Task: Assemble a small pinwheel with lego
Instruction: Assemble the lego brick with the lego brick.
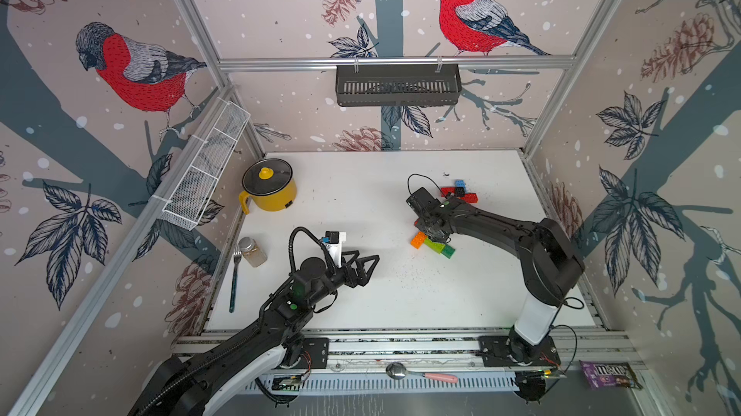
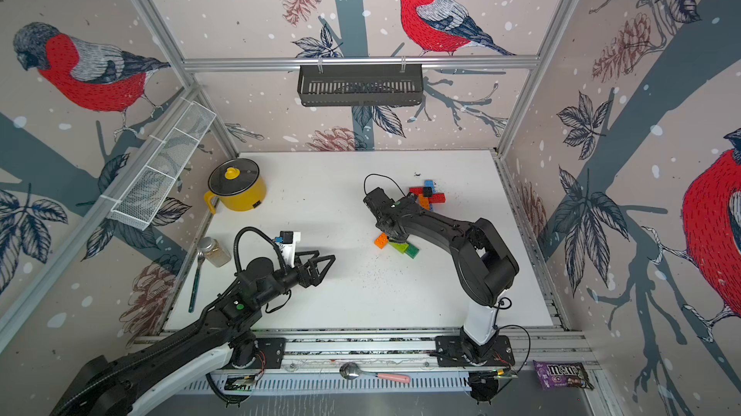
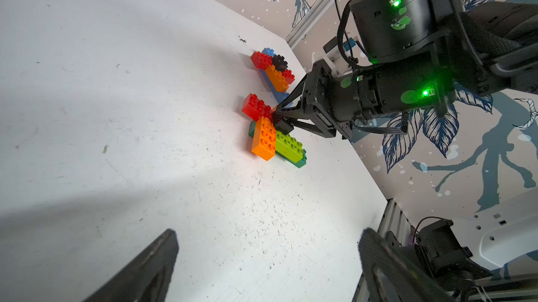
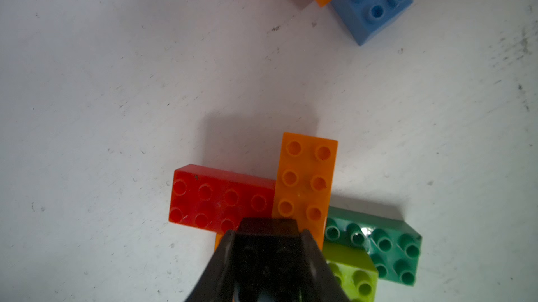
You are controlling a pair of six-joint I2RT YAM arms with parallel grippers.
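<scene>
Capping the near wheel with its black hub.

Right claw (image 3: 281, 121) is clamped on a small black brick (image 4: 269, 227), holding it low over the spot where the red brick (image 4: 218, 198), orange brick (image 4: 305, 181), green brick (image 4: 387, 245) and lime brick (image 4: 352, 274) cross, toward the right of the worktop (image 1: 361, 201). I cannot tell whether the hub touches the studs yet. A far wheel (image 3: 273, 67), already wearing a black cap, lies just beyond. Left claw (image 1: 371, 269) hangs with jaws wide apart and nothing in them, well apart from the bricks. This looks like the last piece. The next move calls for squaring the hub over the centre studs and pressing straight down, since a skewed push could slide the blades.
</scene>
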